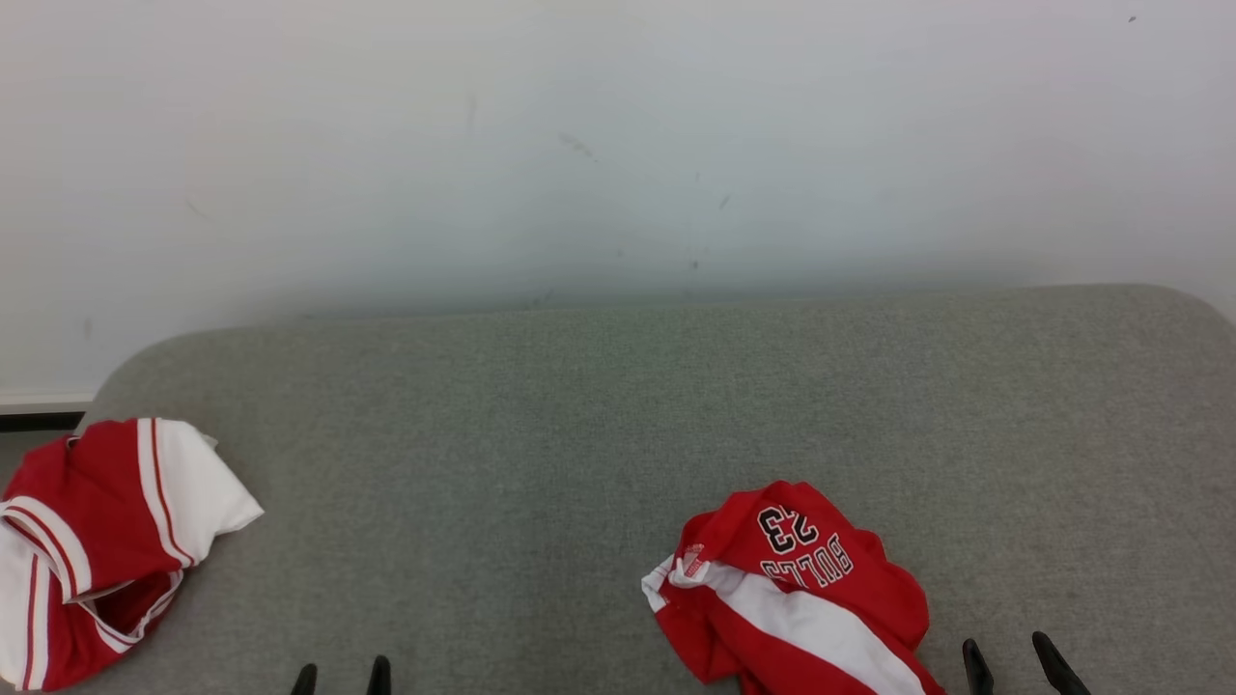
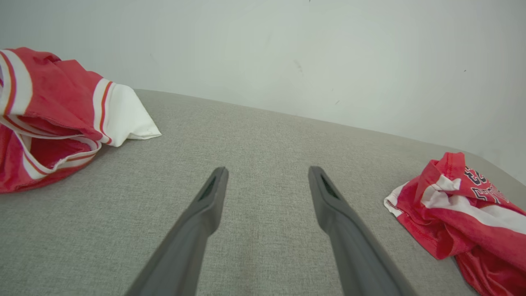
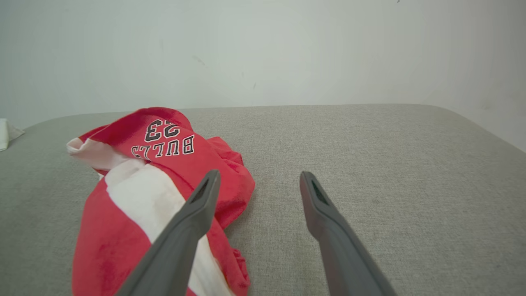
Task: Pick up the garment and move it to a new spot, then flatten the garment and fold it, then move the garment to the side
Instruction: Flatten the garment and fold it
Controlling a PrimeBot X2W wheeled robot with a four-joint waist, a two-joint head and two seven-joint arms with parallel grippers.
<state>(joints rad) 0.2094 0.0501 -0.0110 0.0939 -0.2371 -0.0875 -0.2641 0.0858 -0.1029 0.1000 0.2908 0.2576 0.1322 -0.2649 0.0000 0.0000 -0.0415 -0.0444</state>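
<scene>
- Two red-and-white garments lie on the grey padded surface, well apart from each other.
- The task one is a crumpled red jersey with "BULLS 23" printed on it. It's bunched up near the front edge, right of centre in the head view, with a white stripe across it.
- The right gripper sits just right of the jersey, fingers spread wide, not gripping anything. In the right wrist view one finger overlaps the fabric, but I can't tell if it touches.
- The left gripper is spread wide too, over bare surface between both garments.
- The other garment is heaped at the far left edge.
- Behind it all is a plain pale wall.
</scene>
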